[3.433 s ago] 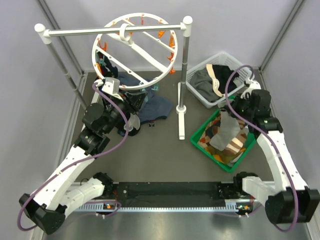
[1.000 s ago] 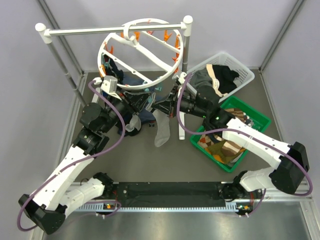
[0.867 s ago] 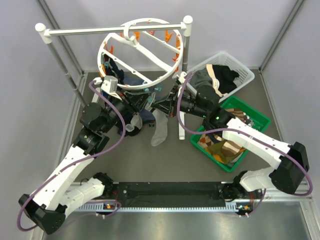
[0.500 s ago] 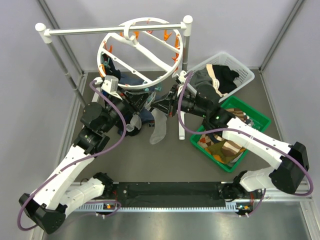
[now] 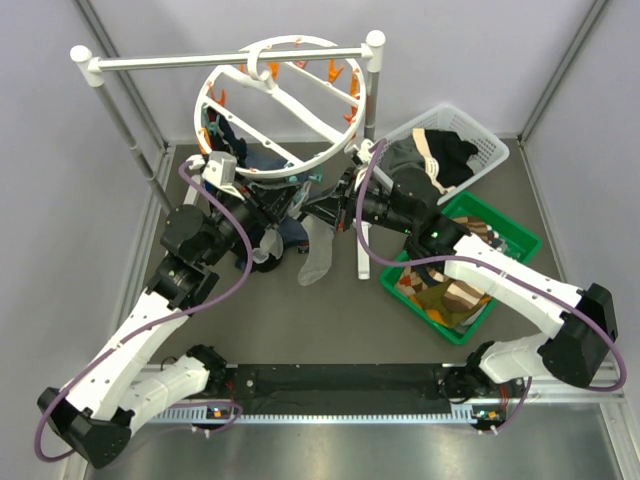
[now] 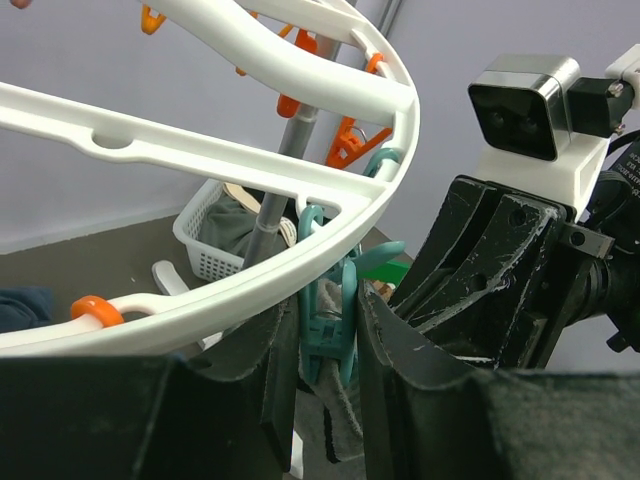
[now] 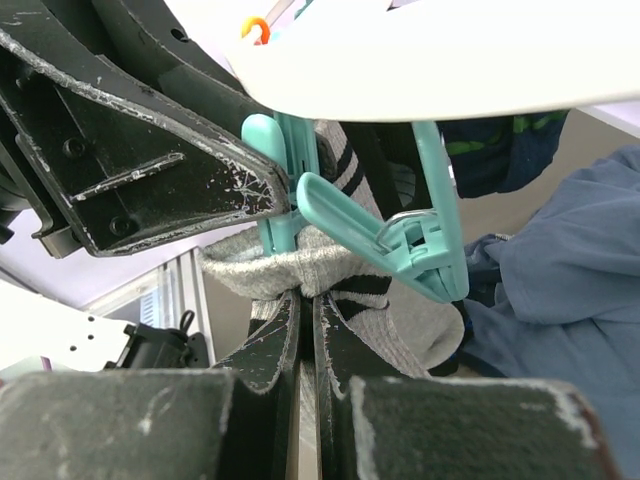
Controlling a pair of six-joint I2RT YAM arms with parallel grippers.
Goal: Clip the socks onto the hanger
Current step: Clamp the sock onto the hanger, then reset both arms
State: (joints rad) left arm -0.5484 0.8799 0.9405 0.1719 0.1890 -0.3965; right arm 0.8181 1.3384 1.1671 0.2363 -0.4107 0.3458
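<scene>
The hanger, a white ring with orange and teal clips, hangs tilted from the rack bar. My left gripper is shut on a teal clip under the ring's near rim, squeezing it. My right gripper is shut on the cuff of a light grey sock with black stripes. It holds the cuff up against the lower end of that clip. The rest of this sock dangles above the table. Dark socks hang at the ring's left side.
The white straight-bar rack has a post right beside my right arm. A white basket and a green tray, both holding clothes, stand at the right. A large blue garment lies under the hanger. A second teal clip hangs close by.
My right arm brought the grey sock over from the green tray; now it holds still at the clip. The left gripper stayed on the clip.
</scene>
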